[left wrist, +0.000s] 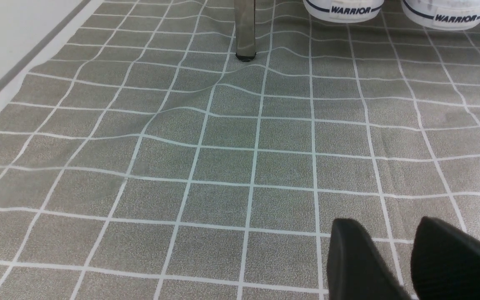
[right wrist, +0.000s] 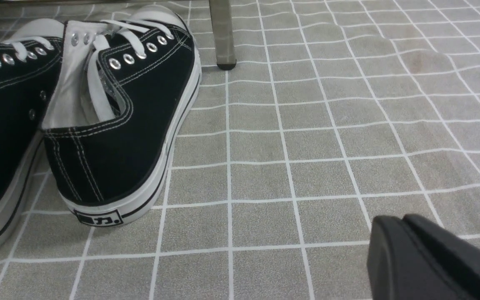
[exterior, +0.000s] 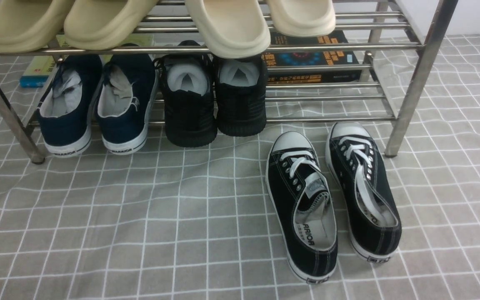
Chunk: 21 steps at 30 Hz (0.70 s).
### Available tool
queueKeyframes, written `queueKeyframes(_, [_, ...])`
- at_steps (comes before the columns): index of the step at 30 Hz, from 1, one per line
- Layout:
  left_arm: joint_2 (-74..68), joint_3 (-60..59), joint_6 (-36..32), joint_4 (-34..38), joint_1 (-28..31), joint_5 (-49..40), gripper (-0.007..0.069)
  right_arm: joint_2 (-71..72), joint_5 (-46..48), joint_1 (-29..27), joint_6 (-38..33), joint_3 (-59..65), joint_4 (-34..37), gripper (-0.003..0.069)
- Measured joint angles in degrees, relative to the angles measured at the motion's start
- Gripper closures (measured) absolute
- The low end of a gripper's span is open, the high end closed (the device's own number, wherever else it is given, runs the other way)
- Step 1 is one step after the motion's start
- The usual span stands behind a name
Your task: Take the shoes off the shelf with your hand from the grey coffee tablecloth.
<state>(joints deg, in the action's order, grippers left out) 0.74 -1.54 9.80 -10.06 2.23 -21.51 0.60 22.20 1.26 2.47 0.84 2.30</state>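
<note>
Black canvas shoes (exterior: 331, 200) lie on the grey coffee tablecloth (exterior: 140, 216), lower right of frame, below the shelf (exterior: 415, 75). Left gripper (left wrist: 406, 258) jaws slightly spread; right gripper (right wrist: 406, 246) jaws pressed together. Risk: loose laces or wrinkled cloth snagging.

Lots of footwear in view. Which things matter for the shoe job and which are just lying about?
Job:
black canvas sneakers, on the cloth by the rack
steel shoe rack
grey grid tablecloth

Lying about:
navy sneakers
black mesh sneakers
beige slippers
books
</note>
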Motion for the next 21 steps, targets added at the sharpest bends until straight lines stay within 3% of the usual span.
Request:
queueKeyframes(6, [0.0, 0.0, 0.0, 0.0, 0.0, 0.0, 0.0385, 0.0, 0.0, 2.41, 0.0, 0.0, -0.24, 0.0617])
queueKeyframes(21, [0.0, 0.05, 0.0, 0.0, 0.0, 0.0, 0.0385, 0.0, 0.0, 2.41, 0.0, 0.0, -0.53, 0.0599])
